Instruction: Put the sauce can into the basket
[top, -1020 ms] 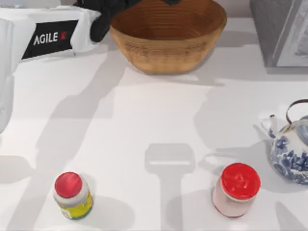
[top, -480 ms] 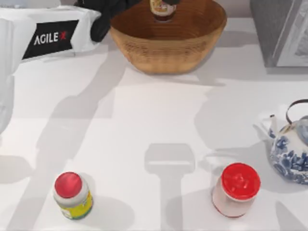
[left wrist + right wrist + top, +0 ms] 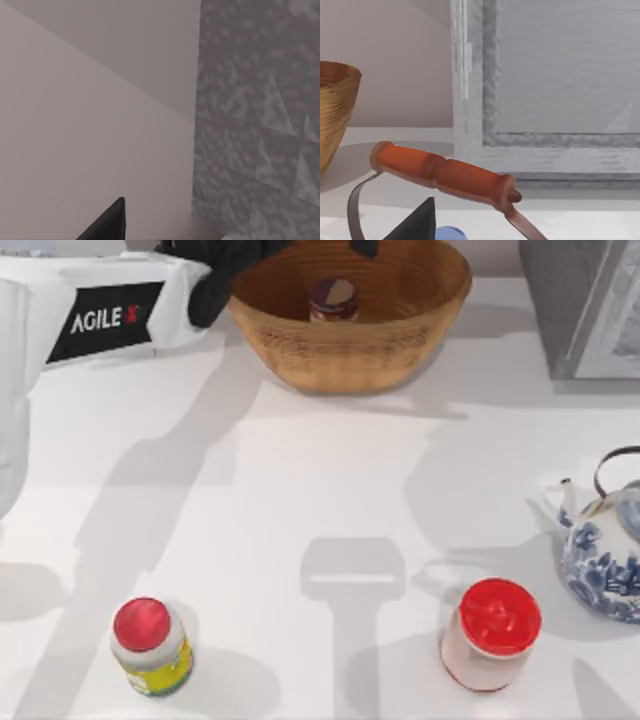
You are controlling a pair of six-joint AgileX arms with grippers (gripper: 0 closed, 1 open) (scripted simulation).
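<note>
White capitals "AGILE" followed by a red "X" mark stand on a black panel [image 3: 103,320] set into the left arm's white casing [image 3: 30,300], at the top view's upper left. The jar labels cannot be read.

The top view looks down at a slant on the table [image 3: 320,500]. The right wrist view looks low and level, close behind the teapot [image 3: 445,175], sharing the basket [image 3: 350,340] and far-right grey box [image 3: 585,305].

My left arm [image 3: 100,310] reaches across the far left of the table, its dark wrist just beside the basket [image 3: 350,340] rim.
</note>
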